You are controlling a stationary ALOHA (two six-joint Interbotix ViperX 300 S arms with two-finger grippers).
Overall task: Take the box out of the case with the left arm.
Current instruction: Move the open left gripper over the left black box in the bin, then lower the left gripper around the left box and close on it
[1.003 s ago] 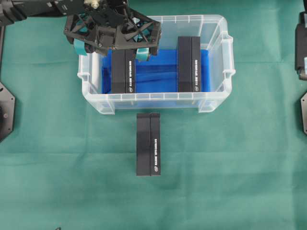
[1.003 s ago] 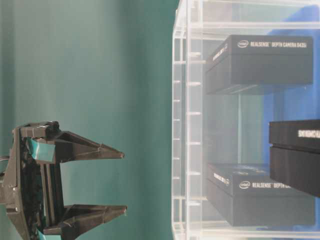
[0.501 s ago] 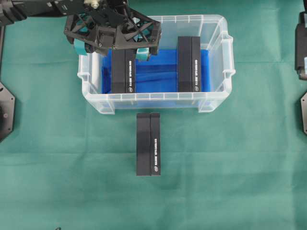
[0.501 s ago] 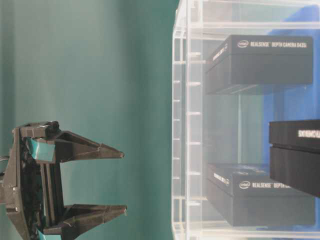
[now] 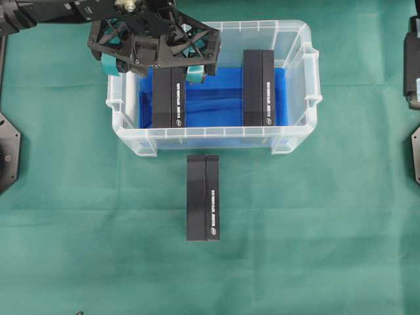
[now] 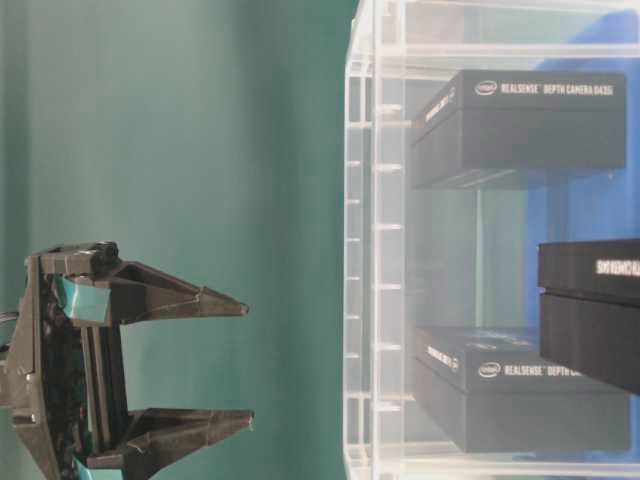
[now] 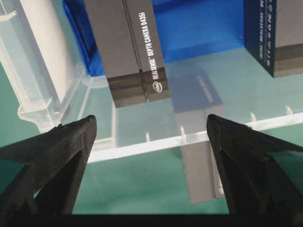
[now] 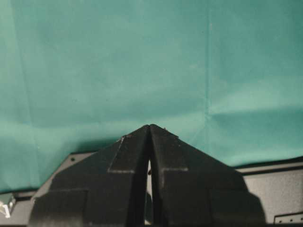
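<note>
A robotics lab bench: green cloth [image 5: 315,262] spread flat, black arm bases [image 5: 8,151] bolted either side of the clear case [image 5: 296,33].

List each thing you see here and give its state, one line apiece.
Case: upright, no lid on it.
Left box: lying inside the case, not gripped.
Right box: lying inside the case.
Third box: lying on the cloth outside the case.
Left pincer: open, above the left box.
Right pincer: shut, holding nothing.
</note>
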